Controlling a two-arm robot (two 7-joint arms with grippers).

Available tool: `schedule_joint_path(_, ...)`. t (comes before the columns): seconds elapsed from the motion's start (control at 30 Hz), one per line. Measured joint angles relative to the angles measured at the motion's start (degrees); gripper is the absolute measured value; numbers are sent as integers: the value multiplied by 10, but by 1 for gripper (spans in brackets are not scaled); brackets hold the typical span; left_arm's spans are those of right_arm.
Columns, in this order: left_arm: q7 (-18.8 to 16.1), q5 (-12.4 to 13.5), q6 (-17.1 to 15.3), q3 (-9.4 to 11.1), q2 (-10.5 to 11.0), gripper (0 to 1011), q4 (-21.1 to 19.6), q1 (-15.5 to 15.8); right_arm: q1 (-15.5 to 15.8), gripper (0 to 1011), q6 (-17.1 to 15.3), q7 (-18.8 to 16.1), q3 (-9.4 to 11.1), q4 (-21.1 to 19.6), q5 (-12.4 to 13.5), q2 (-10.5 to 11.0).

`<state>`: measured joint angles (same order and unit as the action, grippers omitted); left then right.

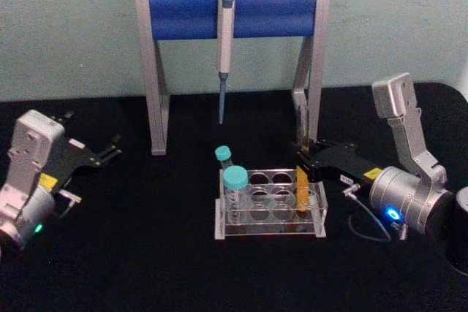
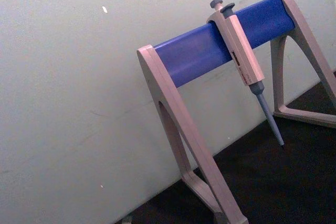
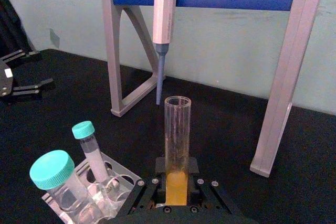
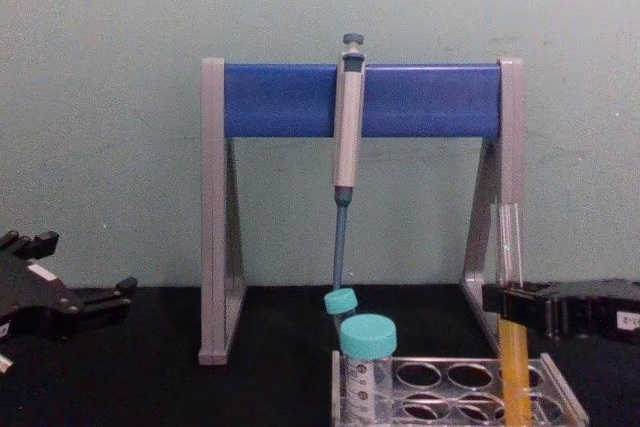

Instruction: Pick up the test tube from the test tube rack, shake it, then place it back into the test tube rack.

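Because the test tube [image 1: 303, 193] has to rise straight out of its hole, the right end effector [image 1: 302, 160] reaches in level from the robot's right. It meets the glass just above the top plate of the test tube rack [image 1: 267, 231], about where the orange-yellow liquid tops out. In the right wrist view its fingers [image 3: 161, 166] sit against either side of the tube, so it looks clamped on the glass. The tube's foot stands in the rack's right-hand end, though I cannot tell which row, and its open mouth is well above the grip. Holding low, near the liquid, should steady the tube through a shake, but with no cap a hard swing could spill. Two teal-capped vials [image 1: 234, 174] fill the rack's left end, apart from the grip. The left end effector [image 1: 93, 129] is parked low over the surface [image 1: 146, 253] far to the left, fingers apart, out of the lift path in front of the pipette stand [image 1: 234, 14].
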<state>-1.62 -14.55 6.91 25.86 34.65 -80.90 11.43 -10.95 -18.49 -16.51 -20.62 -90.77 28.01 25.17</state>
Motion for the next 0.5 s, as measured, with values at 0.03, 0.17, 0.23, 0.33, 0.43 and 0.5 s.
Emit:
schedule_joint_path(0.03, 0, 0, 0, 0, 0, 1001, 0, 0, 0, 226, 0, 0, 0, 0, 0, 0)
schedule_joint_path(0.17, 0, 0, 0, 0, 0, 1001, 0, 0, 0, 226, 0, 0, 0, 0, 0, 0)
schedule_joint_path(0.23, 0, 0, 0, 0, 0, 1001, 0, 0, 0, 226, 0, 0, 0, 0, 0, 0)
schedule_joint_path(0.33, 0, 0, 0, 0, 0, 1001, 0, 0, 0, 226, 0, 0, 0, 0, 0, 0)
schedule_joint_path(0.43, 0, 0, 0, 0, 0, 1002, 0, 0, 0, 226, 0, 0, 0, 0, 0, 0)
schedule_joint_path(0.5, 0, 0, 0, 0, 0, 1001, 0, 0, 0, 226, 0, 0, 0, 0, 0, 0)
